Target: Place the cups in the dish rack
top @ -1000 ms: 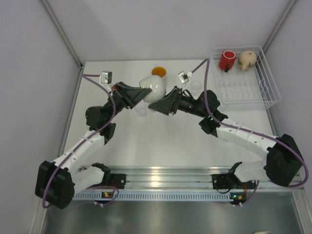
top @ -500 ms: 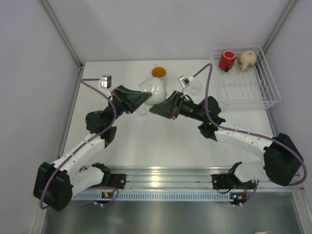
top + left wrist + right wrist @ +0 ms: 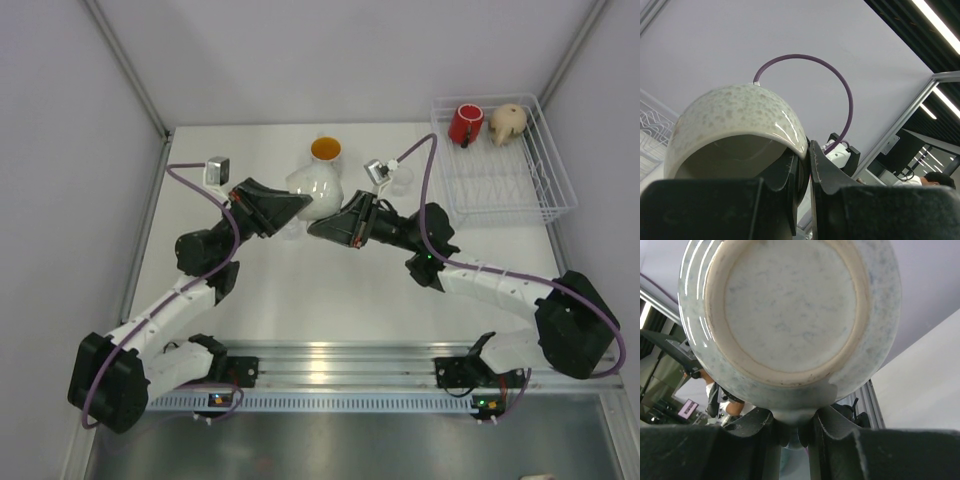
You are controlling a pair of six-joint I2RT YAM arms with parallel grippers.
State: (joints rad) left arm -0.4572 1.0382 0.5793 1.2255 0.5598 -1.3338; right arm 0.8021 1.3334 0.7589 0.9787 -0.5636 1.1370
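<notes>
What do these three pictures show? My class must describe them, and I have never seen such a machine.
Two robot arms stand at a table's near edge. One picture looks down from above; the other two come from cameras on each wrist. Both arms hold one speckled white mug between them: the left tool pinches its rim, the right tool grips its handle. In the white wire rack lie a red cup and a beige mug. An orange-lined cup stands on the table.

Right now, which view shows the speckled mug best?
Left wrist: the speckled mug fills much of the frame's left half, with glaze, rim and inside visible and jaws pinching its wall. Right wrist shows its base and outer wall, with jaws closed on its handle. Top external shows the mug small and partly covered.
</notes>
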